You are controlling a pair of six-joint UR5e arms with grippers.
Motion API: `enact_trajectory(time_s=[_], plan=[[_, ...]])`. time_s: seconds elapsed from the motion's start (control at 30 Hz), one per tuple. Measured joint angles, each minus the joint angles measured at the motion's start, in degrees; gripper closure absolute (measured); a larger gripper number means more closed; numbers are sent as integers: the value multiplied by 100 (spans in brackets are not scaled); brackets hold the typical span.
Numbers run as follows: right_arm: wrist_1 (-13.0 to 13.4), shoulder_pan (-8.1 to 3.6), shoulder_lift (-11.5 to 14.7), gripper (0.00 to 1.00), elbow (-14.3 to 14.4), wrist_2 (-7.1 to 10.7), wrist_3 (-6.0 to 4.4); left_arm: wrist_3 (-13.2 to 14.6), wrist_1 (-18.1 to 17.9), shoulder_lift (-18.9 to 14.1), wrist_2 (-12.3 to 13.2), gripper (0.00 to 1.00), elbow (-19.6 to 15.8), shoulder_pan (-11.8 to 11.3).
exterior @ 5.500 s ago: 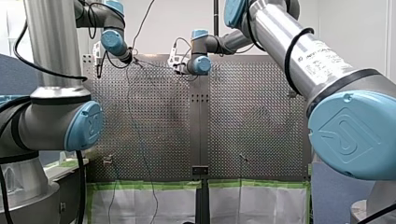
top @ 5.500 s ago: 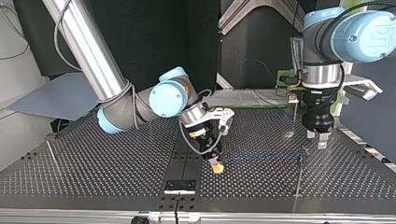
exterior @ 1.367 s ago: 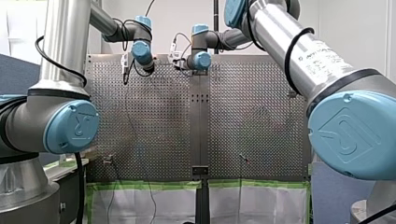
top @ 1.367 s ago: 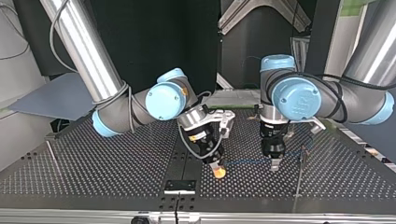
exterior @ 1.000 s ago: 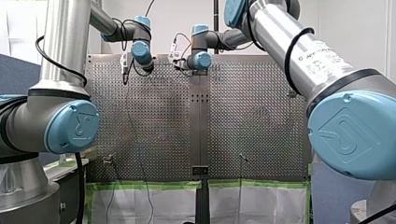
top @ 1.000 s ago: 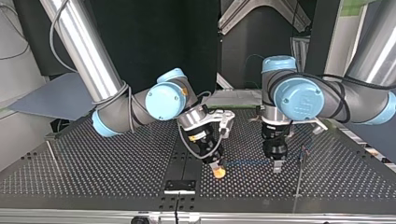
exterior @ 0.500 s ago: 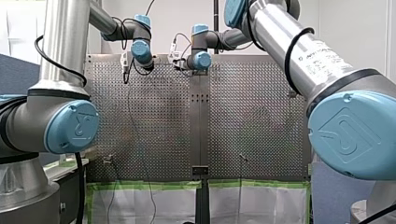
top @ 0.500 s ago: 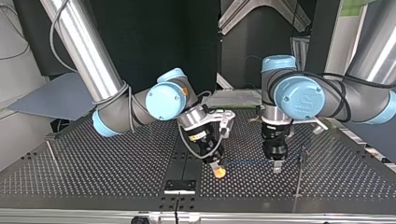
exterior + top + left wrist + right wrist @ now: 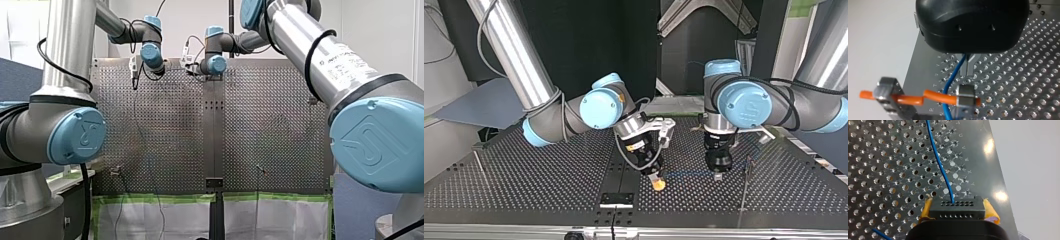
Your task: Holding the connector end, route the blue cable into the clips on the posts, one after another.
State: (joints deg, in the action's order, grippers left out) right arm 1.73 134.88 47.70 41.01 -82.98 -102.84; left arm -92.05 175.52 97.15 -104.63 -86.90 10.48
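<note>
My left jaws, come in from the top view's right edge, now clench the blue cable (image 9: 955, 72) just above the counter (image 9: 549, 185), between the clip post (image 9: 748, 165) and my right jaws gripping its black connector (image 9: 957, 207), so the span looks ready for the next clip.

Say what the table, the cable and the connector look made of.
Table: metal plate, likely steel or aluminium, with a shiny finish. It throws bright glare spots and is drilled with holes.
Cable: smooth blue sheath, probably plastic. Whatever runs inside is hidden.
Connector: matte black, moulded-looking block with rows of small holes, probably plastic.
</note>
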Motion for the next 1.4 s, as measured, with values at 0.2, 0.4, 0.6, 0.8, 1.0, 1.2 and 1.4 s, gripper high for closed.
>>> enact_trajectory(time_s=[0.2,0.4,0.6,0.8,1.0,1.2,1.4], plan=[[-4,-2,0,100,0,0,0,-37,18,3,0,100,0,-7],[-16,-20,0,100,1,0,0,-57,118,7,-94,100,0,23],[-63,-34,-1,100,33,0,7,-73,172,17,-192,100,0,100],[-72,-63,-2,100,155,0,16,-75,264,157,-237,100,-1,251],[-88,-111,-1,100,320,0,51,-189,237,213,-408,100,0,374],[-132,-160,2,100,518,0,148,-219,247,294,-478,100,-4,447],[-136,-241,4,100,813,0,332,-235,287,561,-555,100,-6,575]])
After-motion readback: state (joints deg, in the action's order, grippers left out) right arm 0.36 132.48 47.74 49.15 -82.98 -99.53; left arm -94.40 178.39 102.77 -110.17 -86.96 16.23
